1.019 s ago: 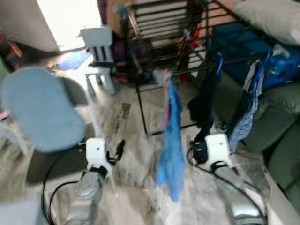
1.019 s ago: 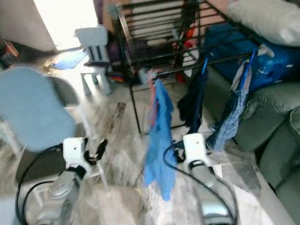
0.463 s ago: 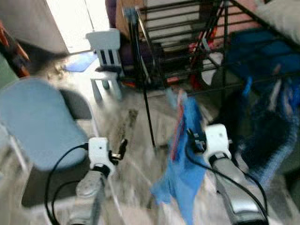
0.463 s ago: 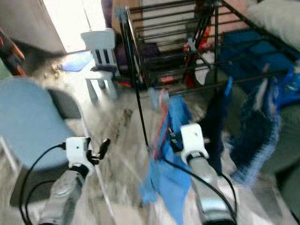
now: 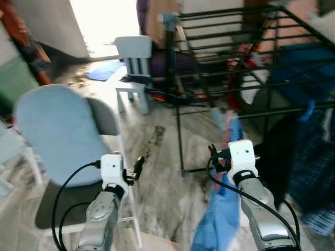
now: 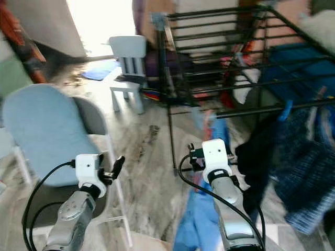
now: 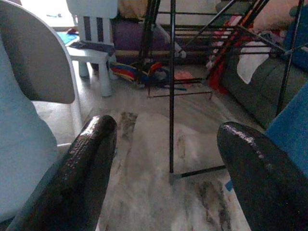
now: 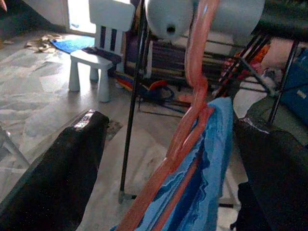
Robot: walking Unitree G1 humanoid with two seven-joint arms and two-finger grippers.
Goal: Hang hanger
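Here we see the pink hanger [image 8: 195, 91] carrying a blue garment [image 8: 202, 192], hooked over the drying rack's rail [image 8: 281, 17] just ahead of our right hand [image 8: 168, 159], whose fingers [image 8: 57, 168] spread wide around it. Head views blur this. Our left hand [image 7: 163, 168] gapes wide, beside a blue chair [image 5: 60, 130].

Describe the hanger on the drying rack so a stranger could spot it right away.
Find the black metal drying rack in front of the green sofa. On its lower front rail hangs the salmon-pink plastic hanger carrying a bright blue cloth; neighbouring garments are dark, on blue hangers.
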